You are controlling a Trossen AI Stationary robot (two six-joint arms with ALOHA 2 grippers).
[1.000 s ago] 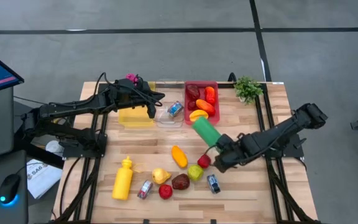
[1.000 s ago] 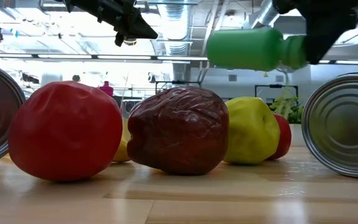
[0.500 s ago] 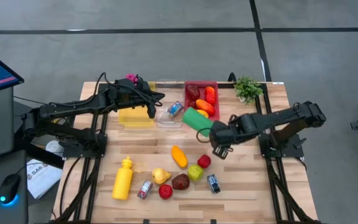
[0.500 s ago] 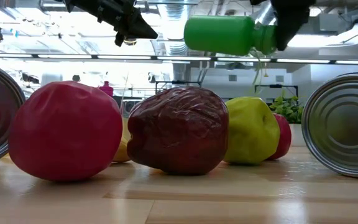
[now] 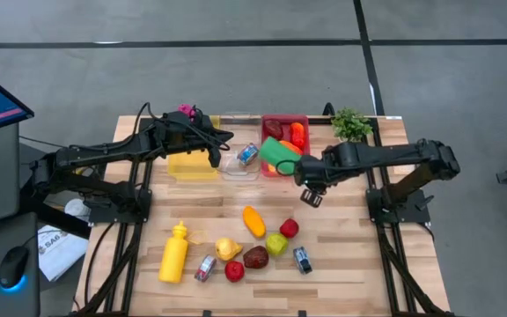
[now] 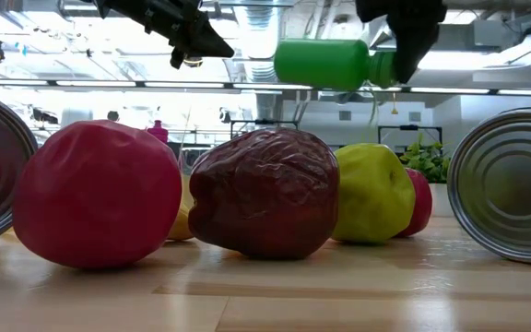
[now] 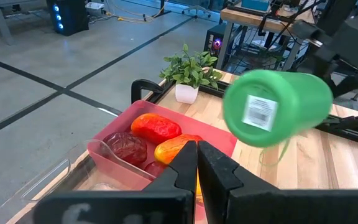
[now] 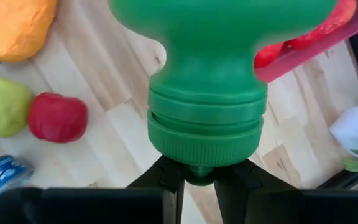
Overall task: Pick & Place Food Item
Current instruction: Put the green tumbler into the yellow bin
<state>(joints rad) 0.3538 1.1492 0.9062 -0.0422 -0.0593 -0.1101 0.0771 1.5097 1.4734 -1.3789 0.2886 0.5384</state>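
Wooden desk [image 5: 341,255] on grey floor: right gripper [image 5: 296,169], jaws clamped on cap of green bottle [image 5: 277,157] held level over red bin [image 5: 286,124], narrow cap grip risks slipping; left gripper [image 5: 216,157], jaws together, beside it.

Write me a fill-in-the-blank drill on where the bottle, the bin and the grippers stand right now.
1. The right gripper holds the green bottle by its ____.
2. The bottle hangs at the edge of the ____ bin.
3. The left gripper, shut and empty, is over the ____ bin.
4. The small plant sits at the table's ____ right corner in the high view.

Missing words: cap; red; yellow; top
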